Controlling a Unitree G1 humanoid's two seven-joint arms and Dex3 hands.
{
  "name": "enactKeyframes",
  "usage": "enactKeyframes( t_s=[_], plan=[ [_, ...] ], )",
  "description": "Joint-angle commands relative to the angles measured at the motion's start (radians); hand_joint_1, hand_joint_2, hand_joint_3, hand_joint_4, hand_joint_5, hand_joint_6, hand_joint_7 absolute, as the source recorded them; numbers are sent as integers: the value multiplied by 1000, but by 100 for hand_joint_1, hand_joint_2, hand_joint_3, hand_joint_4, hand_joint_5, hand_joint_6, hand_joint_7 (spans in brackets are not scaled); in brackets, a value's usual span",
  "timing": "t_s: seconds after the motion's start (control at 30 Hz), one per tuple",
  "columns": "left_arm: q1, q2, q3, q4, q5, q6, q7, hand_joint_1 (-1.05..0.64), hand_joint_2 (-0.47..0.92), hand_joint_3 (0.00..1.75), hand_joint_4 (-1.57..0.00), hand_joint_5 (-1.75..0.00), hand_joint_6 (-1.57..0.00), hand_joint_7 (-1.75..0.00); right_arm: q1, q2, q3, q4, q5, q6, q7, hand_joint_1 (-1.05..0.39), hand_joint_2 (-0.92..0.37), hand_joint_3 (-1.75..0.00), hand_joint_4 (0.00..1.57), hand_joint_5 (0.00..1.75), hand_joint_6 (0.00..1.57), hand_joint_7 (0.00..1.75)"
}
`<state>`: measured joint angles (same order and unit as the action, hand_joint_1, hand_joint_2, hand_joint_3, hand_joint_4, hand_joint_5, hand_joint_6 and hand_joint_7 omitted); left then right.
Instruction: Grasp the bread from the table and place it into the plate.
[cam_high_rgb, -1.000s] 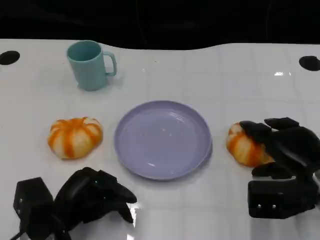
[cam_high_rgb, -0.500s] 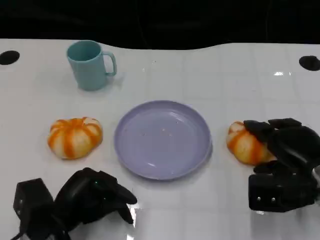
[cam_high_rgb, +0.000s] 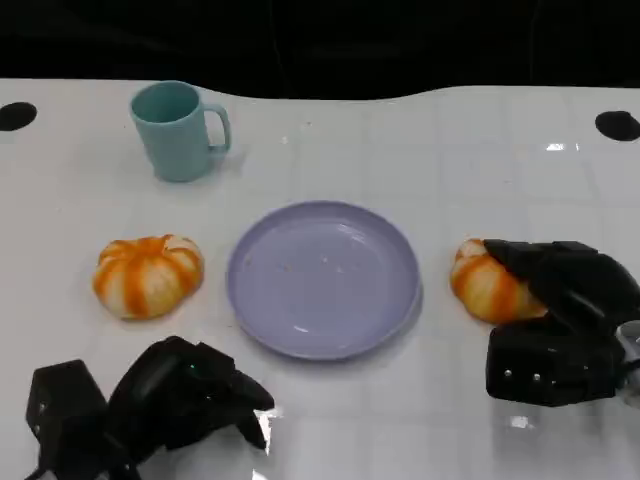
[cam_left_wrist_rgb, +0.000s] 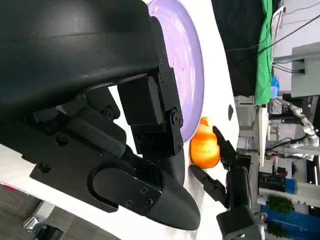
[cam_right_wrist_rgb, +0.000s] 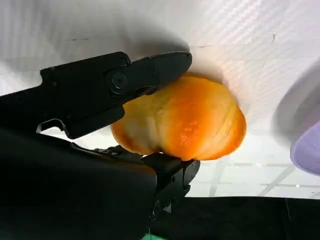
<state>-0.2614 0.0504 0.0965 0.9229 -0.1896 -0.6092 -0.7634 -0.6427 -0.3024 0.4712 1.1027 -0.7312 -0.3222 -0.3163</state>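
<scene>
Head view: right hand (cam_high_rgb: 553, 325) is open around the bread (cam_high_rgb: 487, 285), fingers reaching over its top and near side; bread is sitting on the table (cam_high_rgb: 480, 150), just beside the plate (cam_high_rgb: 322, 277), which lies inboard of that hand. Left hand (cam_high_rgb: 160, 400) is resting low, fingers curled in, holding nothing; a second bread roll (cam_high_rgb: 148, 274) is lying just ahead of it, a teal mug (cam_high_rgb: 178, 130) well beyond.

Left wrist view: left hand (cam_left_wrist_rgb: 125, 135) is sitting curled and holding nothing beside the plate rim (cam_left_wrist_rgb: 192, 75); the bread (cam_left_wrist_rgb: 204, 150) is showing past it, between the other hand's fingers (cam_left_wrist_rgb: 222, 145).

Right wrist view: fingers (cam_right_wrist_rgb: 145, 75) are standing open on both sides of the bread (cam_right_wrist_rgb: 185, 125).
</scene>
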Motion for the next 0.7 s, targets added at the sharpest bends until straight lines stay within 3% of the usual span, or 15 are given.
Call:
enactKeyframes(
  t_s=[0.03, 0.07, 0.13, 0.17, 0.2, 0.27, 0.33, 0.4, 0.47, 0.57, 0.7],
  plan=[
    [13, 17, 2, -15, -8, 2, -3, -105, 85, 0, -125, -89, -157, -4, 6, 10, -17, 21, 30, -22, -71, -33, -92, -6, 54, 117, 63, 16],
    [13, 17, 2, -17, -10, 5, -4, -105, 85, 0, -125, -89, -157, -4, 8, 12, -21, 22, 35, -33, -95, -29, -92, -9, 55, 140, 73, 22],
    [14, 17, 2, -19, -11, 10, -5, -105, 85, 0, -125, -89, -157, -4, 8, 10, -20, 27, 38, -55, -130, -23, -92, -22, 72, 149, 94, 34],
    [15, 17, 1, -19, -11, 9, -5, -105, 84, 0, -125, -89, -157, -4, 8, 9, -17, 27, 34, -67, -158, -20, -89, -34, 79, 162, 102, 56],
    [15, 17, 1, -20, -11, 8, -4, -105, 84, 0, -125, -89, -157, -4, 7, 8, -14, 30, 31, -75, -176, -19, -84, -44, 82, 168, 94, 91],
    [16, 17, 0, -21, -8, 7, 0, -105, 85, 0, -126, -90, -157, -3, 10, 8, -13, 29, 27, -100, -231, -18, -75, -55, 85, 173, 80, 136],
    [16, 19, -3, -20, -2, 3, 5, -105, 85, 0, -126, -90, -157, -4, 12, 10, -15, 27, 27, -124, -283, -18, -68, -73, 86, 174, 70, 163],
    [15, 19, -4, -19, 0, 2, 6, -105, 85, 0, -126, -90, -157, -4, 11, 10, -13, 31, 24, -137, -311, -16, -62, -86, 86, 175, 67, 172],
    [15, 18, -2, -18, -5, 8, 3, -105, 85, 0, -126, -90, -157, -4, 8, 11, -11, 30, 24, -140, -322, -16, -61, -89, 86, 175, 66, 174],
    [13, 14, 3, -14, -14, 14, -3, -105, 83, 0, -125, -89, -157, -4, 5, 11, -9, 24, 20, -152, -348, -16, -49, -107, 88, 175, 67, 175],
    [9, 16, 0, -10, -5, 6, 3, -105, 85, 1, -125, -90, -157, -4, 1, 11, -10, 16, 23, -174, -365, -13, -43, -110, 90, 175, 68, 175]
  ],
)
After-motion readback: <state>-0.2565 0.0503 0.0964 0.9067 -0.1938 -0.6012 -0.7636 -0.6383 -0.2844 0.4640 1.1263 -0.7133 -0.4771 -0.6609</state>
